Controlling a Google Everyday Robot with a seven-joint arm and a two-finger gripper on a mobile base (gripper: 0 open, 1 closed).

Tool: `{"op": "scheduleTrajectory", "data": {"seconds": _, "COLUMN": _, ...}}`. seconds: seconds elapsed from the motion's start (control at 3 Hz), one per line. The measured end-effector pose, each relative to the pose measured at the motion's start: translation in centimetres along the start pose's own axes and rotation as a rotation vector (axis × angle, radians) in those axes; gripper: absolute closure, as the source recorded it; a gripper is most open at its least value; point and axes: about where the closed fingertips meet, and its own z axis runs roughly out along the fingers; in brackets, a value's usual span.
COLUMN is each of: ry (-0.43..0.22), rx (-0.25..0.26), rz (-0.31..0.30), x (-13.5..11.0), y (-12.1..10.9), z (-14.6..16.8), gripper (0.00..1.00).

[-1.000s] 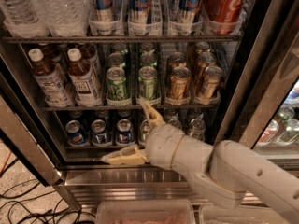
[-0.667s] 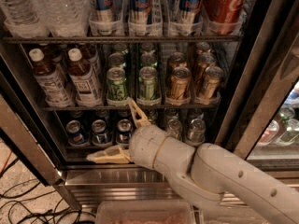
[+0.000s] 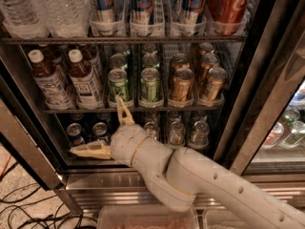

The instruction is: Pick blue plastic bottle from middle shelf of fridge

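Two small bottles of dark brown drink with white caps and white-blue labels stand at the left of the middle shelf: one and one further left. My gripper is open, its two cream fingers spread wide: one fingertip points up at the shelf's front edge just right of the bottles, the other points left in front of the lower rack. It holds nothing. The fridge stands open before me.
Green cans and gold cans fill the rest of the middle shelf. Water bottles, tall blue cans and a red can stand above. Small cans sit below. Cables lie on the floor left.
My arm has moved left; the open gripper now sits closer below the brown bottles. Nothing in the fridge has moved.
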Motion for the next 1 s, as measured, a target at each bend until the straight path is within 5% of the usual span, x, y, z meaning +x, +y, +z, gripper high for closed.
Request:
{"op": "scheduleTrajectory", "data": {"seconds": 0.67, "ry": 0.006, "rx": 0.135, "rz": 0.091, "x": 1.6, "y": 0.5, "z": 2.7, "gripper": 0.0}}
{"op": "scheduleTrajectory", "data": {"seconds": 1.0, "ry": 0.034, "rx": 0.178, "rz": 0.085, "x": 2.6, "y": -0.6, "z": 2.5, "gripper": 0.0}}
